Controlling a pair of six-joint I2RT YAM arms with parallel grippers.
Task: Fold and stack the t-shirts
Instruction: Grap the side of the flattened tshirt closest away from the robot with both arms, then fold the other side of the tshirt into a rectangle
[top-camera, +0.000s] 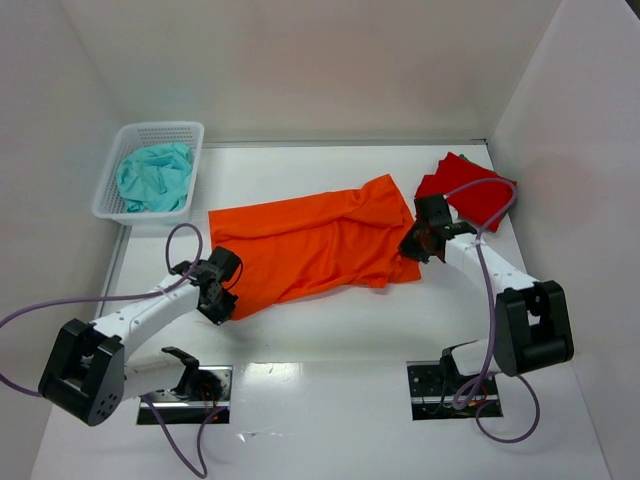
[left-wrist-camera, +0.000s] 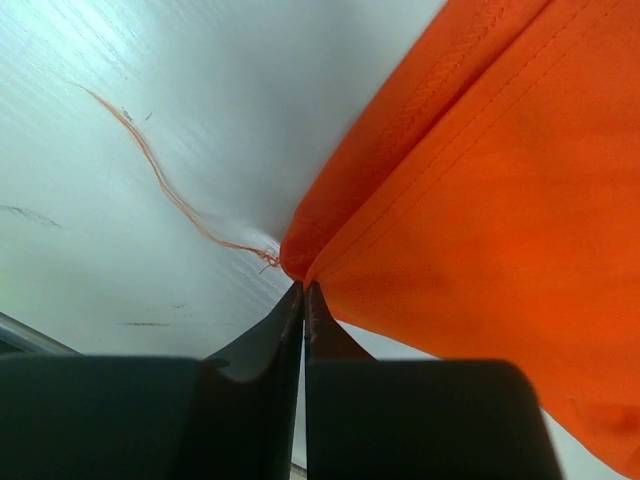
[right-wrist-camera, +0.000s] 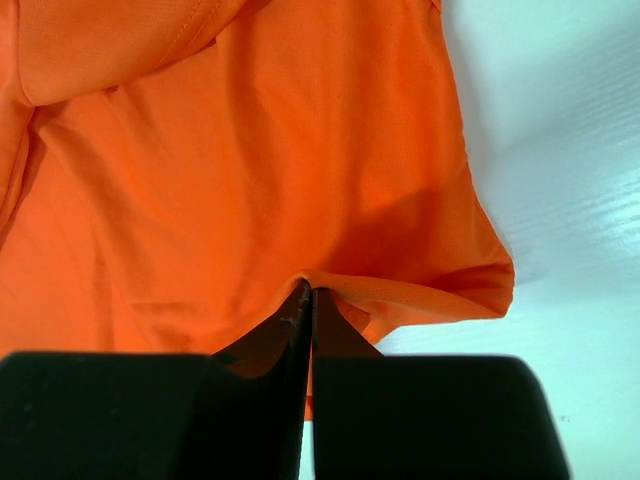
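The orange t-shirt (top-camera: 310, 245) lies spread and wrinkled across the middle of the table. My left gripper (top-camera: 222, 298) sits at its near left corner. In the left wrist view the gripper (left-wrist-camera: 303, 288) is shut, with the corner of the orange cloth (left-wrist-camera: 480, 180) drawn to a point at its tips. My right gripper (top-camera: 413, 245) is at the shirt's right end. The right wrist view shows that gripper (right-wrist-camera: 311, 291) shut on the puckered hem of the orange t-shirt (right-wrist-camera: 250, 160). The red t-shirt (top-camera: 468, 188) lies folded at the back right, partly behind the right arm.
A white mesh basket (top-camera: 160, 127) holding a teal cloth (top-camera: 155, 177) stands at the back left. A loose orange thread (left-wrist-camera: 160, 175) trails on the table by the shirt corner. White walls close in the left, back and right sides.
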